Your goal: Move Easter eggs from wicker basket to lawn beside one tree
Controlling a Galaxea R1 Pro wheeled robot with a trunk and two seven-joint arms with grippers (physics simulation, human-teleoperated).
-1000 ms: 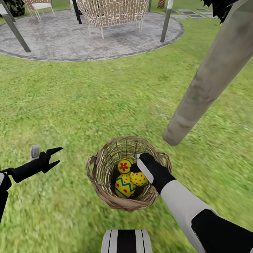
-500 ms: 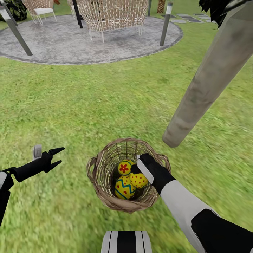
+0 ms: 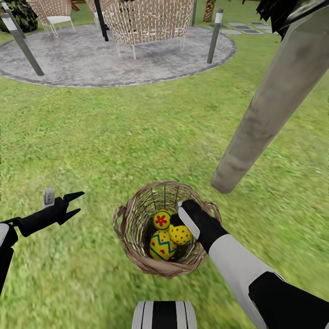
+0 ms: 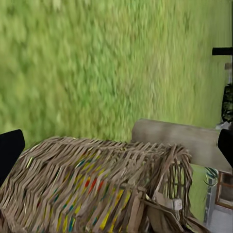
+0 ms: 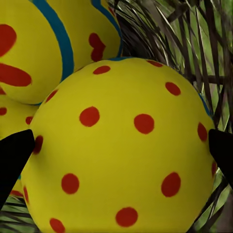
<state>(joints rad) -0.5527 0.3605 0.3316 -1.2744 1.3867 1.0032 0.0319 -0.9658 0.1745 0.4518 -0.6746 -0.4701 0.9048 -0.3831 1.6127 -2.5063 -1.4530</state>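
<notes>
**Yellow egg between my fingers, not yet lifted**

Yellow with red dots, the egg I want sits between my right gripper fingertips down inside the round brown woven-twig basket. In the right wrist view the two black fingertips flank the egg on either side, at about its widest part; whether they press it yet I cannot tell, so I would not call it gripped. Two more yellow eggs lie against it in the basket, one with a red flower and one with blue zigzag bands. All three are still in the basket, which stands on the green lawn near the foot of the thick pale grey-beige tree trunk.

To do this well, I judge I should close squarely across the egg's middle, since a round smooth shell will squirt out of an off-centre pinch. Then lift straight up, clear of the braided rim, before swinging toward the trunk, so the neighbours are not dragged along.

My left gripper hangs over the grass beside the basket, fingers parted, holding nothing.
</notes>
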